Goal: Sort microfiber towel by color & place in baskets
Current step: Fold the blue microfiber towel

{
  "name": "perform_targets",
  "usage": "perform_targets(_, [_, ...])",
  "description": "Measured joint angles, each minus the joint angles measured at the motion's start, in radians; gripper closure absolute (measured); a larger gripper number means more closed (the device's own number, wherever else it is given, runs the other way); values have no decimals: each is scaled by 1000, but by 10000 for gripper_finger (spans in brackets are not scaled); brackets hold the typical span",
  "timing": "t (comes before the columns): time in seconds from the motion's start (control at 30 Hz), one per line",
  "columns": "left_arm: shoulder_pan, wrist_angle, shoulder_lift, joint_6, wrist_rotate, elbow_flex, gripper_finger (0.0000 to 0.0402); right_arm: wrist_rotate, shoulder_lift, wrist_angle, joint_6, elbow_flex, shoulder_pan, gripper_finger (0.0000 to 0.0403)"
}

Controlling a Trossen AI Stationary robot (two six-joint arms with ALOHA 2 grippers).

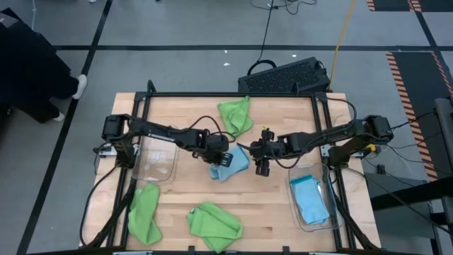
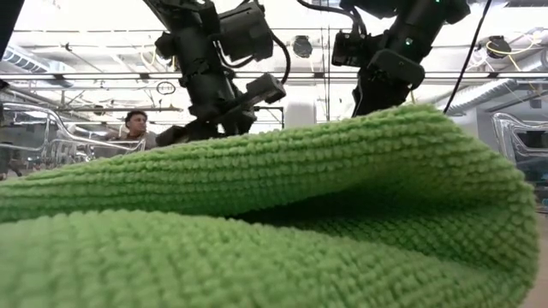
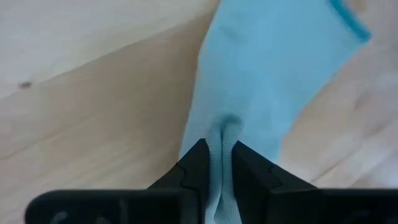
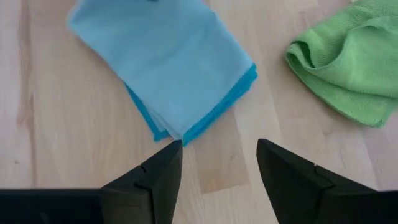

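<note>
A light blue towel point(image 1: 232, 168) lies folded in the middle of the table. My left gripper point(image 1: 218, 154) stands over its left part, shut on it. My right gripper point(image 1: 262, 163) hovers just right of the towel, open, and its wrist view shows the blue towel point(image 4: 168, 68) ahead of the fingers. Three lime green towels lie loose on the wood: one at the far side point(image 1: 236, 113), two near the front edge point(image 1: 145, 212) point(image 1: 212, 223). The right clear basket point(image 1: 322, 221) holds blue cloth point(image 1: 310, 200). The left clear basket point(image 1: 157, 161) shows no towel in it. My left gripper pinches a raised fold of the blue towel point(image 3: 222, 134) between its two fingers point(image 3: 193, 168), coming from above and pointing down. The rest of the towel point(image 3: 267, 62) spreads flat on the wood ahead of the fingers.
A black perforated crate point(image 1: 287, 74) sits beyond the table's far edge. In the low view a green towel point(image 2: 257, 214) fills the foreground and hides the tabletop. A person point(image 2: 134, 127) sits in the room behind. Bare wood point(image 1: 184, 188) lies between the front towels and the grippers.
</note>
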Motion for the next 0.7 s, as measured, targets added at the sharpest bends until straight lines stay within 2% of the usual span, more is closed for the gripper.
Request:
perform_targets(0.1, [-1, 31, 15, 21, -1, 0, 318, 0, 0, 3, 0, 0, -6, 202])
perform_targets(0.27, [20, 72, 12, 110, -2, 1, 259, -1, 0, 9, -3, 1, -7, 202])
perform_targets(0.43, [34, 11, -40, 316, -4, 0, 207, -6, 0, 14, -27, 1, -13, 202])
perform_targets(0.53, [26, -75, -99, 443, -32, 0, 199, -29, 0, 12, -37, 1, -20, 202])
perform_targets(0.7, [-65, -205, -183, 751, -197, 0, 213, -31, 0, 12, -61, 1, -32, 202])
